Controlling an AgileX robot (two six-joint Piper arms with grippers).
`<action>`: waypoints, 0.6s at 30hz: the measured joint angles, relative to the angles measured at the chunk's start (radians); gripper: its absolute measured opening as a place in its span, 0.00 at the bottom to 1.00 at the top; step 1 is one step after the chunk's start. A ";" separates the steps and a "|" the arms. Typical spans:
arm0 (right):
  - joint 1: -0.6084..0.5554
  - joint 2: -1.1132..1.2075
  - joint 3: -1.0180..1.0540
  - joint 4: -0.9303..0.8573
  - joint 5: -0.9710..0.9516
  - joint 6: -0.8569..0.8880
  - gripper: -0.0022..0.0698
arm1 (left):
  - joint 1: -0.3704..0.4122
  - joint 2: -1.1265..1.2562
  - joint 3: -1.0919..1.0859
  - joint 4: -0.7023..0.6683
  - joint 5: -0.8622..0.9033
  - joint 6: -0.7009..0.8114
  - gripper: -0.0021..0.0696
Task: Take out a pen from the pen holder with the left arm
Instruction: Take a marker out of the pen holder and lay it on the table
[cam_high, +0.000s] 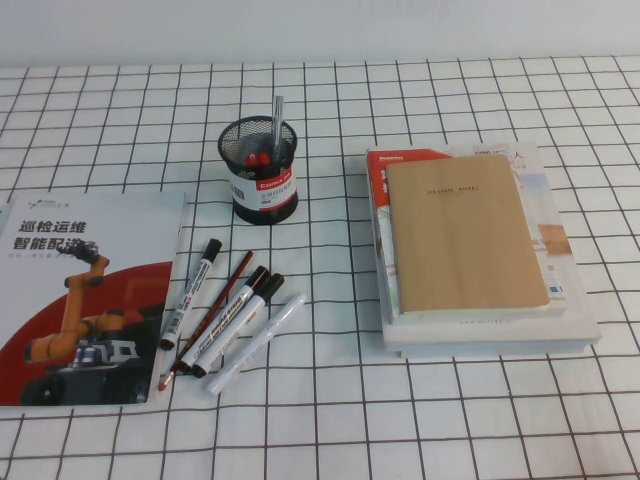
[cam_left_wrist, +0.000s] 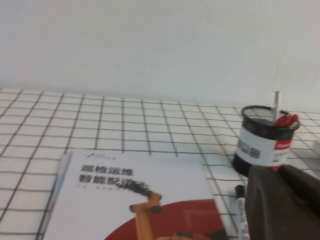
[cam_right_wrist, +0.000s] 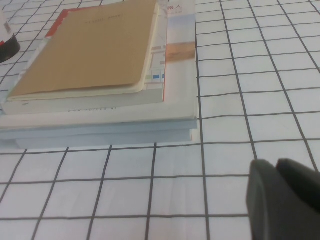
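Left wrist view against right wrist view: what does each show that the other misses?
Only left wrist: the brochure, a marker, and the shut left gripper on their near side. Only right wrist: the right gripper on its near side. Both: the pen holder, just a sliver in the right wrist view, the book stack, just a sliver in the left wrist view, and the checked tablecloth.
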 joint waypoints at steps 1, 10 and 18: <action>0.000 0.000 0.000 0.000 0.000 0.000 0.01 | 0.013 -0.020 0.017 0.000 0.000 0.000 0.03; 0.000 0.000 0.000 0.000 0.000 0.000 0.01 | 0.037 -0.112 0.113 -0.003 0.015 0.006 0.03; 0.000 0.000 0.000 0.000 0.000 0.000 0.01 | 0.037 -0.125 0.113 -0.003 0.216 0.037 0.03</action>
